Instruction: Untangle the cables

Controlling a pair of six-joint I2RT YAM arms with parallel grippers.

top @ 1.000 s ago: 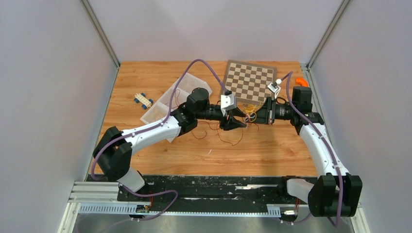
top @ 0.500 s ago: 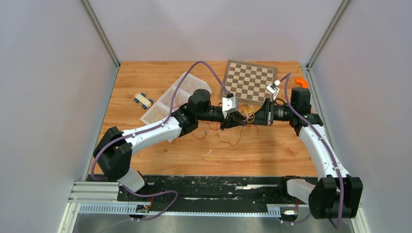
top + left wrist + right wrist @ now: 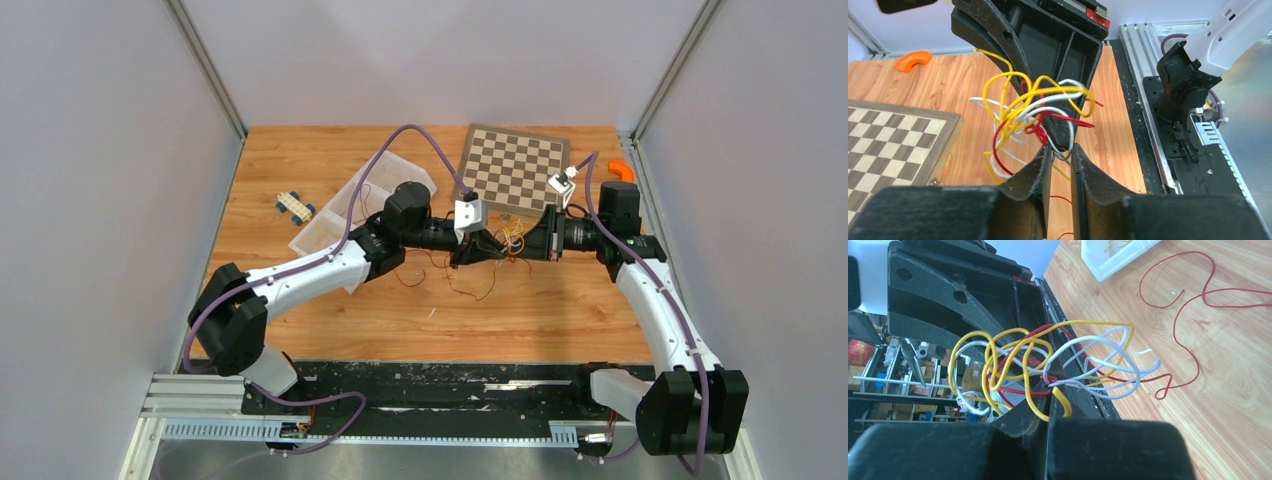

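Bin (image 3: 1104, 269) holds a loop of yellow cable (image 3: 1116, 244).

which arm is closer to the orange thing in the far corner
Right. The right arm bends just in front of the orange piece; the left arm lies on the other side of the table, far from it.
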